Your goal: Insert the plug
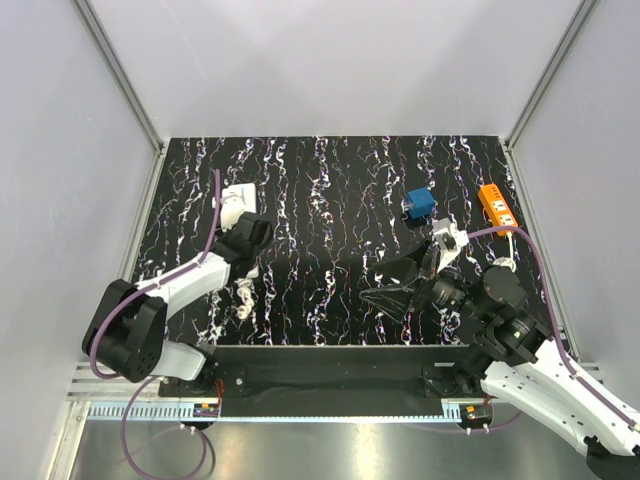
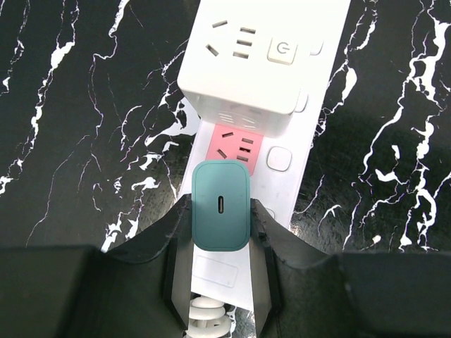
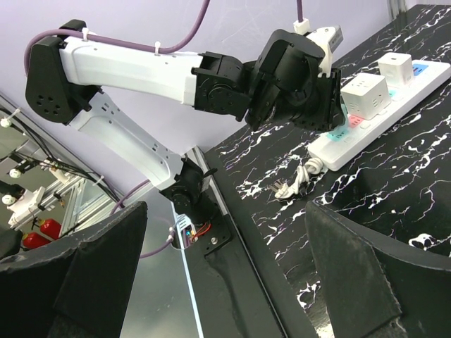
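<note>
Holding the plug (image 2: 221, 204) over the power strip (image 2: 301, 144), left pincer (image 2: 220, 229) clenched on its sides.
The pink socket (image 2: 236, 141) lies just ahead of the plug along the strip; right pincer (image 3: 225, 274) stands released, well apart.

Table (image 1: 330, 190) is black with white marble-ish veins all over. Strip (image 2: 313, 134) is white, with a pink socket patch (image 2: 239, 144) mid-frame in the left wrist view. Plug (image 2: 221, 204) is teal, cube adapter (image 2: 243, 70) plain white. Upper right of the top view there's a blue box (image 1: 420, 205) and an orange block (image 1: 496, 203). Cables (image 1: 217, 205) are purple, arms (image 1: 190, 280) white with black joints.
</note>
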`<state>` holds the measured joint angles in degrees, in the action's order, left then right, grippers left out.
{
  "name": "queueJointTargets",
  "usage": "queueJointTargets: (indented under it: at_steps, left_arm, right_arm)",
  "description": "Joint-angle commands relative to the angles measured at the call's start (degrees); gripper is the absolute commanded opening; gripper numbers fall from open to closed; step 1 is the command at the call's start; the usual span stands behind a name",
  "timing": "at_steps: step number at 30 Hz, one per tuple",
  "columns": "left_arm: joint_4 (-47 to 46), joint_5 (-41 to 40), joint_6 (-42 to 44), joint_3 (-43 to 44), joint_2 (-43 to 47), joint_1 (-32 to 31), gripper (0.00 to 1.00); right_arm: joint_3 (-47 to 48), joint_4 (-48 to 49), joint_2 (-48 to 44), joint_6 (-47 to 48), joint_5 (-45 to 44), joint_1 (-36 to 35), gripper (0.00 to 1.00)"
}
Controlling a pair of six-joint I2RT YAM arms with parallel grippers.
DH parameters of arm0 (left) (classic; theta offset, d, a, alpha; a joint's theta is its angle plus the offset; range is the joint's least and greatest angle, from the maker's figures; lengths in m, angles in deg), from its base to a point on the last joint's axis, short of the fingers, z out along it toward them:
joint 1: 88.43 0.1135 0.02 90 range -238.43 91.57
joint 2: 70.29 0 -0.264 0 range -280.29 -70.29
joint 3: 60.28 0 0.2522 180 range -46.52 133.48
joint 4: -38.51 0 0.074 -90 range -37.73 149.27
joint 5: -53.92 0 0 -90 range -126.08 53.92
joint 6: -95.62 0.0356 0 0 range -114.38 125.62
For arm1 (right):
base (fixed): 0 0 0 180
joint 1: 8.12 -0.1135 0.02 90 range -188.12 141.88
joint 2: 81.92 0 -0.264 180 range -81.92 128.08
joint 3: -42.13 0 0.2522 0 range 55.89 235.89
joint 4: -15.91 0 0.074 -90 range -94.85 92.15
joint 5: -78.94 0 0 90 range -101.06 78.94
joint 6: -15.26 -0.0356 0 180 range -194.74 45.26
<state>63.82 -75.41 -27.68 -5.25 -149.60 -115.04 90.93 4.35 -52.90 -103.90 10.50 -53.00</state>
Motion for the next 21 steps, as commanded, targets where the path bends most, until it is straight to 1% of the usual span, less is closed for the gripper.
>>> queueJointTargets:
  at_steps: [1,4,8,12,16,21]
  left_arm:
    - [3.48,-0.31,-1.16,-0.05,-2.52,0.16,0.0]
    - [2.6,-0.13,-1.42,-1.81,-1.29,0.16,0.0]
    - [1.11,2.06,0.24,-2.69,-0.23,0.07,0.0]
    - [3.29,4.0,0.78,-2.6,1.34,-0.9,0.0]
    - [3.74,6.19,0.87,-3.48,5.21,-1.25,0.0]
    - [6.2,5.5,0.25,-1.9,4.69,-1.78,0.0]
  right_arm:
    - [1.95,-0.44,-1.15,1.66,-0.38,-0.12,1.0]
    - [1.87,-0.53,-1.33,2.1,-0.91,-0.03,1.0]
    - [2.04,-0.53,-0.8,2.1,-0.56,-0.12,1.0]
    - [2.22,-0.44,0.07,2.36,-0.47,-0.12,1.0]
    - [2.31,-0.44,0.25,1.93,0.15,-0.03,1.0]
    - [2.31,-0.26,-0.45,1.31,0.32,-0.12,1.0]
